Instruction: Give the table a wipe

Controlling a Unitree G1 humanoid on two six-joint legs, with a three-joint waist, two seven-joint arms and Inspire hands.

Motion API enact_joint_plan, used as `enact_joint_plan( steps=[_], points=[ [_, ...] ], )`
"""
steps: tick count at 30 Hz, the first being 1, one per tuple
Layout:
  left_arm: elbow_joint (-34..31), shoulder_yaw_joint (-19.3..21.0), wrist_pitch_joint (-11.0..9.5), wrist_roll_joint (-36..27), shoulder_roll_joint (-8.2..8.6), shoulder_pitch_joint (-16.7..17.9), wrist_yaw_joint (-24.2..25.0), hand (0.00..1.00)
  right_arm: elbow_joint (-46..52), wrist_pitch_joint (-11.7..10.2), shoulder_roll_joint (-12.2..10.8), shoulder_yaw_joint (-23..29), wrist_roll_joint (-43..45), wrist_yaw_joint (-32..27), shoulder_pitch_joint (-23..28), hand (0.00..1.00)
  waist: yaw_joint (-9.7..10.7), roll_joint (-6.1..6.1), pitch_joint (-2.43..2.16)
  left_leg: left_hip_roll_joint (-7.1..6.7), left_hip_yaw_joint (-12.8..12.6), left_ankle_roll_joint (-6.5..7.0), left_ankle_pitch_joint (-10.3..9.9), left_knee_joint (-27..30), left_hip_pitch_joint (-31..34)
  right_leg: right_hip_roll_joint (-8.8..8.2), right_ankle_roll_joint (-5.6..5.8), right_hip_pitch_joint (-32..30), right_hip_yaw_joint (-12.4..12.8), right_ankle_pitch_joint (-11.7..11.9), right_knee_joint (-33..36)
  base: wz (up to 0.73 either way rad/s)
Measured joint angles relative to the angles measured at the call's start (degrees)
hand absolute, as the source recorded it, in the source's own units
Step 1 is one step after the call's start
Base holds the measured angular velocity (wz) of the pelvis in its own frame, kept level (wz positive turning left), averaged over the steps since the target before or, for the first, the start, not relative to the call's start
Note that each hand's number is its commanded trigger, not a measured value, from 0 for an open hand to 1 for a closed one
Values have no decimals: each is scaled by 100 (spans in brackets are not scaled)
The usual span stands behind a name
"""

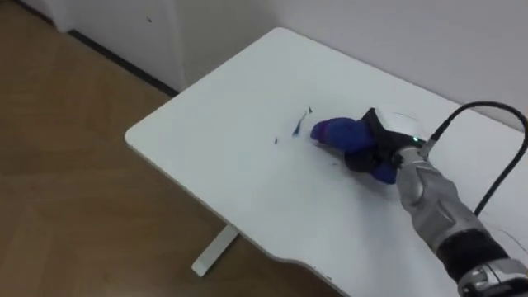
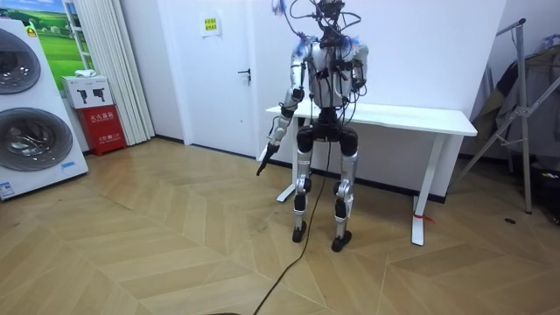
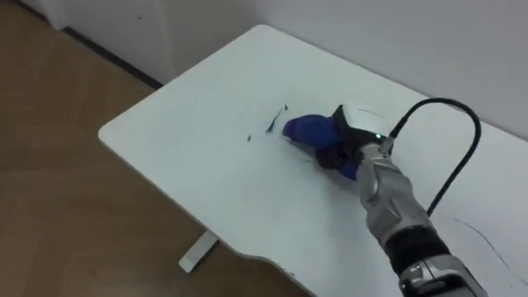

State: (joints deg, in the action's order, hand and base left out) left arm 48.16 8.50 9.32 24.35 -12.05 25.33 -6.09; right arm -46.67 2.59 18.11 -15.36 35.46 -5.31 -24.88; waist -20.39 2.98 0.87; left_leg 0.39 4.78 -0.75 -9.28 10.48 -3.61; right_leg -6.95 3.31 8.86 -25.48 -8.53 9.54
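The white rectangular surface [image 1: 206, 157] stands against a pale wall [image 1: 396, 33]. My right hand [image 1: 381, 142] rests on it, fingers clenched round a blue wiping cloth [image 1: 337, 132], just beside small dark ink marks [image 1: 295, 128]. My left hand [image 2: 267, 150] hangs by my hip, fingers relaxed.

Silver forearm, black right hand [image 1: 381, 142], looping black cable
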Motion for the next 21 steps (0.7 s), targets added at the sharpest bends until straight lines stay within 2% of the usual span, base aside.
enact_joint_plan(
  steps=[4, 5, 7, 8, 9, 11, 13, 14, 16, 17, 18, 21],
  points=[
    [32, 66, -146, -4, -25, -266, 27, 0, -129, -300, 14, 253, -632, -127, 265, 100, 84, -38, 0, -20, 5, 6, -4, -34, -5, -8, 22, 27, 32, -14, -41, 6],
    [41, 68, -227, -3, -74, -345, 27, 0, -233, -421, 17, 411, -738, -139, 307, 100, 145, -39, -9, -28, 1, 12, -7, -57, 4, -10, 22, 28, 17, -14, -82, 0],
    [9, 116, -279, 0, -154, -367, 25, 0, -254, -506, 16, 723, -843, -161, 488, 100, 243, -45, -36, -42, -20, 20, -10, -71, 4, -19, 23, 15, 23, -13, -89, -4],
    [11, 181, -266, 9, -184, -337, 25, 0, -258, -585, 19, 929, -869, -201, 647, 100, 369, -69, -64, -59, -19, 28, -10, -70, -2, -32, 23, 17, 33, -13, -87, 0],
    [27, 294, -258, 9, -192, -296, 20, 0, -263, -690, 49, 1144, -904, -321, 836, 100, 489, -96, -119, -81, -23, 43, -8, -74, -5, -51, 33, 17, 46, -10, -87, 0],
    [38, 473, -229, -4, -191, -248, -24, 0, -342, -732, 158, 1476, -931, -523, 1056, 100, 750, -125, -173, -125, -38, 82, 15, -88, -3, -101, 79, 28, 63, -24, -77, 1],
    [36, 570, -229, -4, -202, -209, -131, 0, -484, -849, 326, 1808, -1026, -714, 1275, 100, 864, -152, -194, -120, -142, 106, 5, -82, -19, -110, 110, 12, 126, -6, -92, -15],
    [41, 670, -229, -4, -203, -200, -177, 0, -616, -906, 406, 2064, -1073, -847, 1417, 100, 992, -160, -204, -121, -144, 112, 1, -67, -29, -112, 126, 26, 137, 7, -83, -10],
    [32, 732, -232, 5, -202, -199, -257, 0, -697, -920, 544, 2443, -1145, -989, 1663, 100, 1152, -167, -215, -122, -184, 119, -6, -65, -6, -118, 130, 14, 178, 10, -70, -13],
    [31, 734, -234, 14, -198, -196, -260, 0, -718, -924, 636, 2641, -1181, -1052, 1808, 100, 1224, -180, -229, -111, -250, 127, -16, -74, -2, -116, 131, -10, 249, 9, -72, -29],
    [29, 744, -235, 29, -194, -196, -261, 0, -725, -938, 709, 2805, -1247, -1113, 1984, 100, 1256, -194, -266, -102, -312, 123, -25, -72, -12, -104, 131, -30, 342, 9, -81, -28],
    [44, 816, -276, 14, -187, -197, -269, 0, -748, -1036, 817, 3073, -1416, -1321, 2446, 100, 1393, -185, -310, -99, -311, 118, -34, -84, -112, -98, 132, 55, 350, 8, -75, -5]
  ],
)
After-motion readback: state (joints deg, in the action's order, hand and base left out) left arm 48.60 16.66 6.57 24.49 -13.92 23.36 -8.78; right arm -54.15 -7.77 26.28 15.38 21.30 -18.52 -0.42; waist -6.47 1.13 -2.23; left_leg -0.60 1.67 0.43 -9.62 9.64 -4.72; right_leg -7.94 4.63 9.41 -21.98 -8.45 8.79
